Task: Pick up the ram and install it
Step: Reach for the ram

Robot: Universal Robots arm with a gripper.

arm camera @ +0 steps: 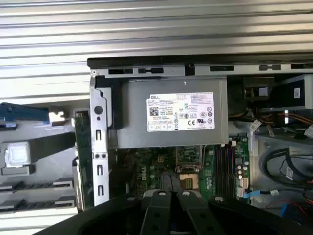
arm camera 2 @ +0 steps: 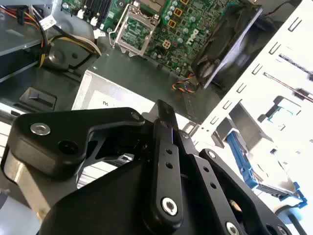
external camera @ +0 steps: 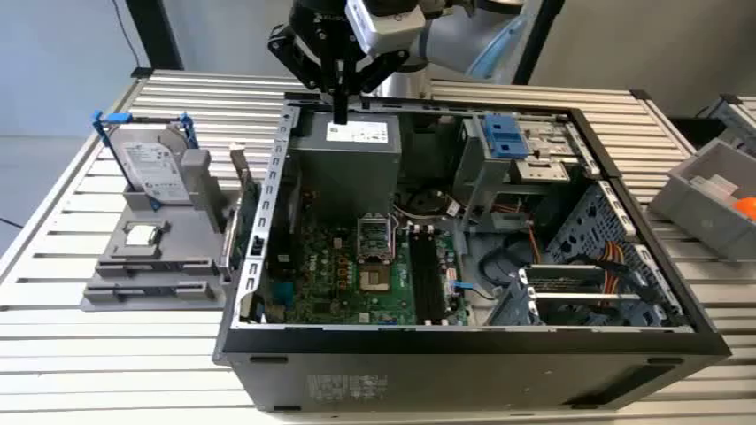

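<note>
Exterior view's left: a grey stand (external camera: 130, 299) sits on the slatted table (external camera: 71, 354). A hard drive (external camera: 151, 168) in a blue frame stands upright at the stand's far end. A small square chip (external camera: 142, 235) lies flat at mid-stand. Two long slots run across the near end, and in the first wrist view each shows a dark strip (arm camera: 34, 184). Ram: I cannot tell whether either strip is it, so its place is unconfirmed. A green card (external camera: 246, 212) stands on edge between the stand and the case, just beside the case wall.

Centre: open computer case (external camera: 473, 372). The gripper (external camera: 340, 117) hangs over the far-left part of the case, above the grey power supply (external camera: 354, 155). It points down and is apart from the supply. Its fingers (arm camera: 157, 213) are pressed together.

Nearer lies the motherboard (external camera: 331, 274), with long black slots (external camera: 426, 279) right of the socket (external camera: 375, 258).

Exterior view's right: a grey bin (external camera: 709, 190) holds something orange (external camera: 744, 206).
</note>
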